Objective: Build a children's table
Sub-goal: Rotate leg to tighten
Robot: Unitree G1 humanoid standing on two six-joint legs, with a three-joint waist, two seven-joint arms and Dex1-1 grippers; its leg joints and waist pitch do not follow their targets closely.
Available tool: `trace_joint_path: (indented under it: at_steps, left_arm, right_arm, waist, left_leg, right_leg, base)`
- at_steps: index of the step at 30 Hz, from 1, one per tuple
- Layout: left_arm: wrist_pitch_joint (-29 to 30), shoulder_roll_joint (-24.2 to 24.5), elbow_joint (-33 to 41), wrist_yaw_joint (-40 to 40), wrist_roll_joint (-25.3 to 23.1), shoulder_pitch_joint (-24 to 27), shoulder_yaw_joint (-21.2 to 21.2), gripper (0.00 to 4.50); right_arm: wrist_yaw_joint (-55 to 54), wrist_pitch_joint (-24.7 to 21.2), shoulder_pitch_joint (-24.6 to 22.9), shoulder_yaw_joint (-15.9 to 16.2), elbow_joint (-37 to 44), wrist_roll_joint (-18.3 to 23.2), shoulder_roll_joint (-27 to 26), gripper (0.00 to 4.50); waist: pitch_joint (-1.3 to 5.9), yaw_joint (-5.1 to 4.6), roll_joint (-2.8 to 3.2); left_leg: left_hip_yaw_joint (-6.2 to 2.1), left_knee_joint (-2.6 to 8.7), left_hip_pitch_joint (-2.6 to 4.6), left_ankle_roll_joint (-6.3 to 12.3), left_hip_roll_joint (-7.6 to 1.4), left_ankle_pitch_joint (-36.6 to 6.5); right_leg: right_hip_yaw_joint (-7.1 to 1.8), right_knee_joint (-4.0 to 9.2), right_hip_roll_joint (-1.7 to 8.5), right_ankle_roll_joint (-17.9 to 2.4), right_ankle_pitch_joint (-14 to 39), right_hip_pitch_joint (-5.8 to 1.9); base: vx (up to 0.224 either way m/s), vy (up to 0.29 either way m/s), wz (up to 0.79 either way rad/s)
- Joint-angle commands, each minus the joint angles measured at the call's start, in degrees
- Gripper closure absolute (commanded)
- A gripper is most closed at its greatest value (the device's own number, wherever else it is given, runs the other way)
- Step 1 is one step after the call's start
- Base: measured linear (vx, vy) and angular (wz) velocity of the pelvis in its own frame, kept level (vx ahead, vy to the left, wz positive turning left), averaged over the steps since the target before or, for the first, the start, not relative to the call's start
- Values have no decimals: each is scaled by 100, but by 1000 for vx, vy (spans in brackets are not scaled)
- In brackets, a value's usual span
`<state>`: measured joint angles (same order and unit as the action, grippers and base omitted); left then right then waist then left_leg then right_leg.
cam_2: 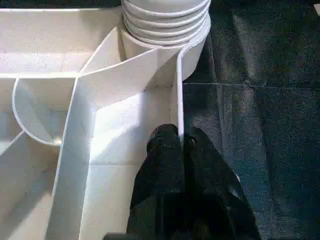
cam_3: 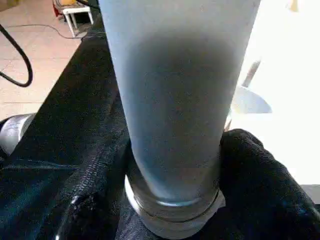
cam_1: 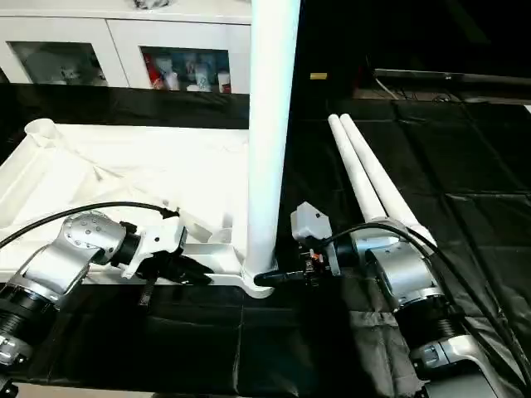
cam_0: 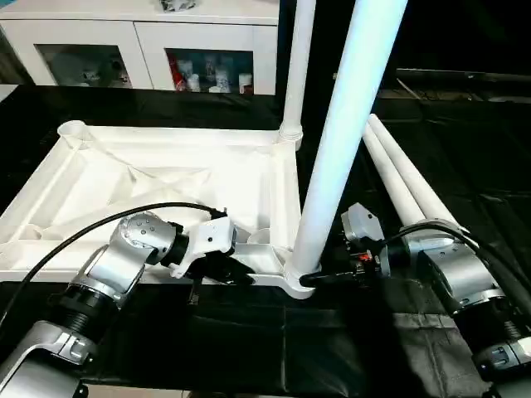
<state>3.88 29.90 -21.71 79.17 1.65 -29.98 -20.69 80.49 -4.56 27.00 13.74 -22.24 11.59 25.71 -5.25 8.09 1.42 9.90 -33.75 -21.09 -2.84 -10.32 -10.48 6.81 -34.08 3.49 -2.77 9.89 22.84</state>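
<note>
My right hand [cam_1: 267, 278] is clamped around the upright leg [cam_1: 270, 141], standing vertical in the near corner socket. My left hand [cam_0: 222, 274] pinches the top's rim [cam_2: 181, 100] on the worktop [cam_1: 465, 182].

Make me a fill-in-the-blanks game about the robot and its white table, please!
1. The left end effector is pinched shut on the table top's thin ____.
2. The right end effector has a finger on each side of an upright ____.
3. Legs standing in corner sockets: ____.
4. The loose legs lie on a ____ cloth.

Missing words: rim; leg; two; black
</note>
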Motion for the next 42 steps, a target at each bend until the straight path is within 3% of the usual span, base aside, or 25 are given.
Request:
trace_joint_path:
  at_steps: [1,3,5,6,8,10,11,12,14,15,17,19,21,22,24,29,35,36,38,42]
  left_arm:
    - [141,-77,-25,-24,12,62,-81,450]
    - [329,-175,-25,-239,41,46,11,450]
    - [724,-442,-46,-904,27,-10,229,450]
    - [1114,-690,52,-1349,126,-20,420,450]
    - [1388,-868,169,-1664,169,-24,532,450]
    - [1638,-1020,281,-1918,190,-21,613,450]
    - [1667,-1040,291,-1954,189,-22,624,450]
    - [2033,-1287,426,-2372,196,-31,754,450]
    - [2230,-1416,502,-2577,202,-33,824,450]
    - [2587,-1698,615,-3049,202,-60,995,450]
    - [2807,-1860,710,-3290,202,-65,1085,450]
    - [3097,-2166,947,-3747,87,-43,1116,450]
    - [3131,-2214,1013,-3835,60,-32,1085,450]
    - [3117,-2220,1023,-3851,54,-29,1071,450]
    - [3043,-2174,1050,-3807,16,-3,984,450]
    - [3003,-1889,1084,-3692,-138,62,888,450]
    - [2729,-1546,956,-3388,-149,72,807,450]
    - [2592,-1432,907,-3253,-174,80,763,450]
    - [2186,-1096,767,-2767,-163,92,651,450]
    - [1721,-750,642,-2089,-78,94,475,450]
  right_arm:
    - [82,-138,-169,189,145,-7,-36,199]
    - [-28,-265,-233,163,198,25,-77,199]
    - [-777,-684,-316,-2,167,20,-389,199]
    - [-1599,-934,-331,-153,14,-87,-743,199]
    - [-2142,-1072,-322,-252,-125,-139,-1024,201]
    - [-2554,-1183,-317,-334,-208,-141,-1277,204]
    - [-2604,-1193,-313,-345,-219,-140,-1311,207]
    - [-3211,-1317,-251,-457,-391,-155,-1713,208]
    - [-3505,-1375,-210,-505,-483,-180,-1905,209]
    - [-4084,-1453,-67,-641,-725,-221,-2262,210]
    - [-4412,-1587,21,-764,-822,-239,-2454,210]
    - [-4818,-1407,234,-757,-1061,-356,-2715,210]
    - [-4847,-1310,282,-795,-1148,-318,-2748,210]
    - [-4844,-1284,294,-822,-1176,-296,-2754,155]
    - [-4838,-1195,307,-879,-1213,-299,-2738,141]
    - [-4674,-1036,238,-1061,-1113,-285,-2526,86]
    - [-4058,-827,109,-1051,-886,-163,-2103,40]
    - [-3840,-806,73,-1033,-791,-132,-1958,16]
    - [-3157,-645,26,-979,-622,-119,-1441,7]
    - [-2474,-505,56,-962,-516,-59,-974,2]
  waist:
    - [455,-18,-8]
    - [454,-17,-8]
    - [439,-9,-6]
    - [383,-64,-13]
    - [361,-134,-31]
    - [326,-224,-25]
    - [307,-248,-13]
    - [276,-294,-15]
    - [280,-367,-22]
    - [285,-426,7]
    - [278,-476,16]
    - [284,-550,-13]
    - [285,-571,-6]
    - [290,-574,-6]
    - [290,-563,-24]
    - [317,-536,-10]
    - [357,-466,0]
    - [365,-442,5]
    - [399,-387,9]
    - [467,-309,9]
  left_leg:
    - [-124,354,66,515,-391,-789]
    - [-126,355,68,520,-388,-787]
    - [-120,358,88,491,-394,-876]
    - [-136,395,103,330,-388,-1162]
    - [-177,423,85,152,-351,-1367]
    - [-192,440,99,109,-327,-1597]
    - [-186,438,143,96,-328,-1741]
    - [-189,425,230,56,-309,-2031]
    - [-212,425,213,20,-276,-2075]
    - [-251,456,169,14,-295,-2083]
    - [-285,484,157,-19,-317,-2229]
    - [-276,472,197,1,-310,-2308]
    - [-282,489,151,76,-308,-2232]
    - [-263,488,168,114,-303,-2206]
    - [-232,482,173,201,-282,-2044]
    - [-208,496,138,280,-311,-1746]
    - [-171,478,126,392,-326,-1364]
    - [-163,470,133,401,-324,-1306]
    - [-140,443,121,490,-305,-1069]
    - [-134,391,73,651,-317,-557]
  right_leg:
    - [-421,396,608,-1012,1394,-317]
    - [-416,396,603,-1031,1380,-313]
    - [-423,430,615,-1025,1527,-298]
    - [-404,482,614,-972,2012,-283]
    - [-371,553,668,-759,2639,-331]
    - [-345,625,655,-509,3087,-321]
    - [-345,670,650,-462,3242,-285]
    - [-322,735,656,-395,3567,-238]
    - [-269,778,666,-283,3775,-281]
    - [-215,783,649,-200,3640,-319]
    - [-188,781,636,-189,3535,-325]
    - [-218,794,659,-244,3411,-298]
    - [-220,776,655,-284,3256,-325]
    - [-248,781,642,-304,3146,-296]
    - [-303,767,650,-399,3026,-275]
    - [-349,701,643,-579,2571,-300]
    - [-377,639,630,-743,2142,-325]
    - [-381,629,627,-776,2090,-315]
    - [-388,602,609,-824,1785,-329]
    - [-392,459,585,-1021,1003,-361]
  base:
    - [0,0,0]
    - [0,0,0]
    - [0,0,0]
    - [0,0,0]
    - [0,0,0]
    - [0,0,0]
    - [0,0,0]
    - [0,0,0]
    - [0,0,0]
    - [0,0,0]
    - [0,0,0]
    - [0,0,0]
    - [0,0,0]
    - [0,0,0]
    - [0,0,0]
    - [0,0,0]
    - [0,0,0]
    - [0,0,0]
    - [0,0,0]
    - [0,0,0]
